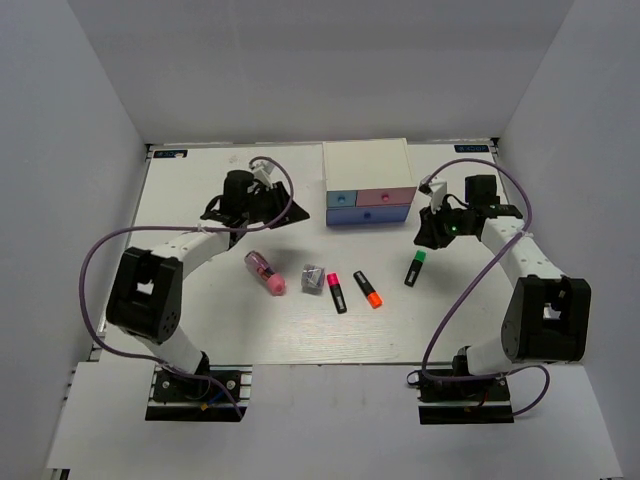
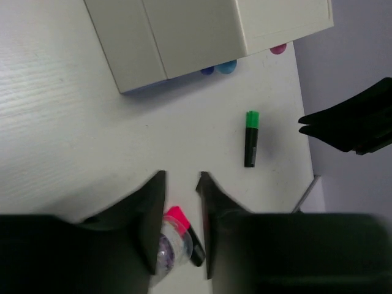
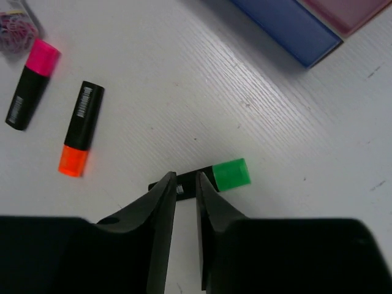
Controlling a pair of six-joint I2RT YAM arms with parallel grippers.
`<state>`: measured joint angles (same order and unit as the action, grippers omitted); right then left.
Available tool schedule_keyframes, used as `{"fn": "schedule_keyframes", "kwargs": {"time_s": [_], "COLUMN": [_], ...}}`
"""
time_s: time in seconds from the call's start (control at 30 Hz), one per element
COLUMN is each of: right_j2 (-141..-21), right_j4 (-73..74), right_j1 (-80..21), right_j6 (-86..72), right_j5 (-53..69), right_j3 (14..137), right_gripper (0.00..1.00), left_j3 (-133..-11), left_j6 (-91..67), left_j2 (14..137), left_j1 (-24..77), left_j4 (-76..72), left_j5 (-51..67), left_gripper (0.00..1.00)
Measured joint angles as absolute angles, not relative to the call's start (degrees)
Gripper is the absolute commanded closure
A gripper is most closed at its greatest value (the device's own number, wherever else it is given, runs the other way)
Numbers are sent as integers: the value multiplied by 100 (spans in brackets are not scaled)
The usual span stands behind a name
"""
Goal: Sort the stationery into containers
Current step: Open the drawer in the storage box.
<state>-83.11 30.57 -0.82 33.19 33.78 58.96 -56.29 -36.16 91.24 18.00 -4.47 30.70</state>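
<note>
My left arm (image 1: 185, 245) and right arm (image 1: 515, 255) are built alike: white tubular links between boxy black joints (image 1: 145, 290). Each stands on a black base (image 1: 195, 385) bolted to a silvery rail. A purple cable (image 1: 95, 260) hangs in a loose loop along each arm. My left hand (image 2: 182, 179) ends in two matte black fingers (image 2: 150, 220), broad at the root and narrowing to blunt tips. My right hand (image 3: 185, 179) has the same black fingers (image 3: 156, 233). A small white plug (image 1: 262, 172) sits by each wrist, and a green light (image 1: 452, 228) glows on the right one.
</note>
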Motion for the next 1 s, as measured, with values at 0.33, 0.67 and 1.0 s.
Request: {"fn": "schedule_keyframes", "kwargs": {"time_s": [0.33, 0.67, 1.0], "right_j2": [-8079, -7697, -7717], "right_j4": [2838, 1879, 1267], "right_j1": [-82, -89, -904], "right_j6": [2836, 1772, 1643], "right_j5": [4075, 5395, 4746], "right_j3": [5583, 5072, 5059], "right_gripper": [10, 11, 35], "left_j3": [-6184, -5527, -4849], "left_j6": [-3839, -3898, -3938], "left_j2": [9865, 9406, 7813], "left_j1": [2519, 2718, 2751], "left_j4": [-611, -679, 73], "left_j5": [2720, 2386, 1153], "left_gripper": [40, 38, 29]}}
